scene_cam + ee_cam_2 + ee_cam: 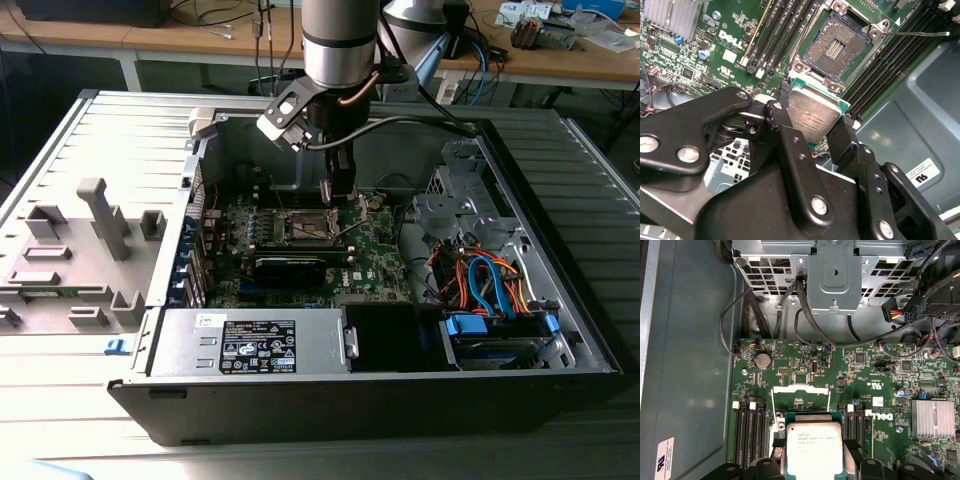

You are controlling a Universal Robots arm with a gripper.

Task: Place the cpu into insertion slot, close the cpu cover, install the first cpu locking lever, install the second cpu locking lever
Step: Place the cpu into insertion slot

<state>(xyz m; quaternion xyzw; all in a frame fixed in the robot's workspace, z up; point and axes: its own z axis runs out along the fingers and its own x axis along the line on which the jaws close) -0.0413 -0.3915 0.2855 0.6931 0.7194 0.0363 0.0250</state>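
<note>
Cpu (815,114): up in the air, pinched by two opposite edges, silvery face up, touching nothing on the board.
Gripper (812,125): jaws clamped tight on the chip, black fingers (777,117) hugging its sides.
Insertion slot (837,47): just beyond the chip and lower. It lies wide open with its dark contact field bare (nothing seated in there yet, folks).
Cpu cover (801,389): looks swung up and standing on edge past the chip in the first wrist view, though I can't be sure of it.
Locking lever (920,34): a thin metal rod poking out free beside the slot, unlatched by the look of it.
Step in hand: step one, I'd judge, with the chip carried but not set down. The cover and both levers are not yet done.
What the placing calls for: as I read it, the chip squared to the slot's rim, held level, lowered straight with no sliding across the contacts, then a gentle let-go.
Circuit board (865,367): green, spread all around the slot.
Computer case (330,400): open on the grey ribbed surface (60,400), with the arm reaching down into it.
</note>
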